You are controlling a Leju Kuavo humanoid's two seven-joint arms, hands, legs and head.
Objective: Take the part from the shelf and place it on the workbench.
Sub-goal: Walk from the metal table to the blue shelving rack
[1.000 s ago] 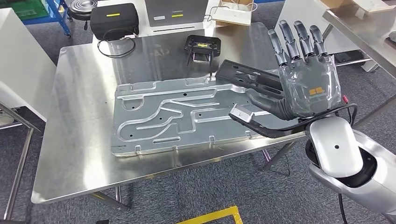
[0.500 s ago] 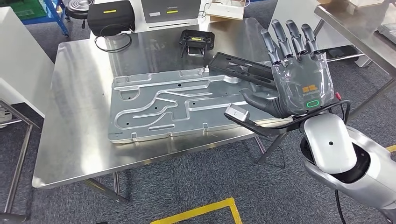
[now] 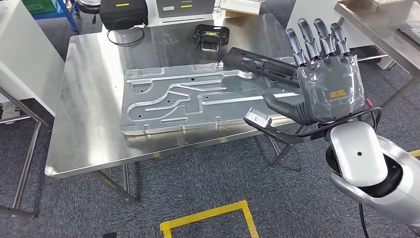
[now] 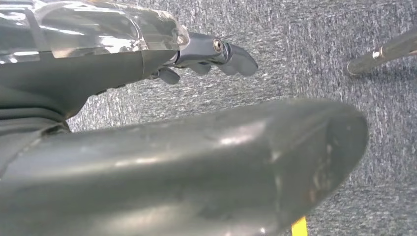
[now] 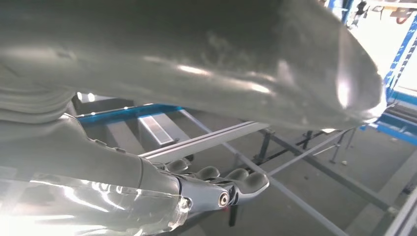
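Head view: a large stamped silver metal plate (image 3: pixel 198 99) lies flat mid-frame on the shiny steel counter (image 3: pixel 84 124), its lower edge near the counter's front rim. At right, the right hand (image 3: pixel 324 84), fingers spread upward, has its thumb clear of a long black plastic part (image 3: pixel 262 64) that overlaps the plate's right end. A black controller (image 3: pixel 211 35) sits at upper centre.

Left wrist view: the left hand (image 4: pixel 206 56) hangs over grey carpet, fingers extended, holding nothing.

Right wrist view: the right hand's fingers (image 5: pixel 221 179) extend near metal rails.
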